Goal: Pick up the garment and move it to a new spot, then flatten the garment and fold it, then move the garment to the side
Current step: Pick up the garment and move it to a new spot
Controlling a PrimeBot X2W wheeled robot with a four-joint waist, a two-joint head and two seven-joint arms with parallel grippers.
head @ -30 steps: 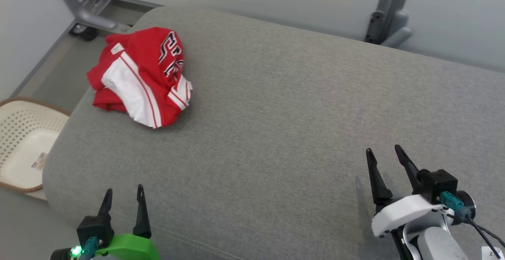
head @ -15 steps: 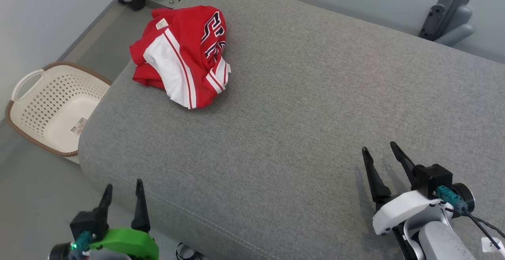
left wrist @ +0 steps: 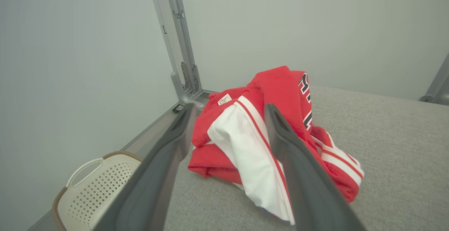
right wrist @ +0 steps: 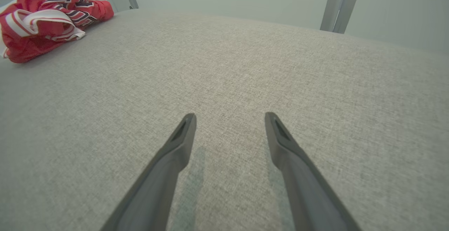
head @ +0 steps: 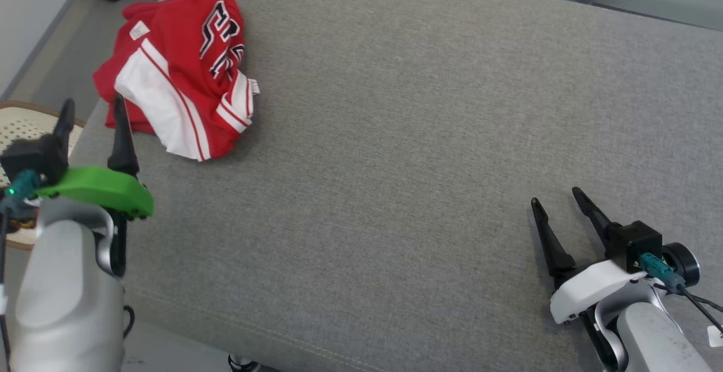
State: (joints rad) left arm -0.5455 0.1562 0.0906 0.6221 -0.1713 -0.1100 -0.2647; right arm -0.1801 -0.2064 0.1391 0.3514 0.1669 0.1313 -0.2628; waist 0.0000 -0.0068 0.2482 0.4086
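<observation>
At the far left you have a cream perforated basket (head: 20,129) on the floor, just beside the left edge of the grey cushion (head: 395,135). Your left end effector (head: 92,103) hangs over that left edge on its green mount. Its two dark fingers are spread apart with nothing between them, and the tips point toward the garment (head: 175,73).

In the left wrist view the left end effector (left wrist: 229,107) frames the garment (left wrist: 280,87), with the basket (left wrist: 94,185) low on the left. You cannot tell whether a fingertip touches the cloth.

The garment is a crumpled red jersey with white panels, thin red stripes and dark lettering. It is heaped at the cushion's far left corner, its left side reaching the edge, and a small white label shows on top.

Your right end effector (head: 555,197) sits near the cushion's near right corner, well apart from the garment. The right wrist view shows the right end effector (right wrist: 229,115) with fingers spread and gripping nothing, low over the cushion (right wrist: 245,66), and the garment (right wrist: 42,17) in the far corner.
</observation>
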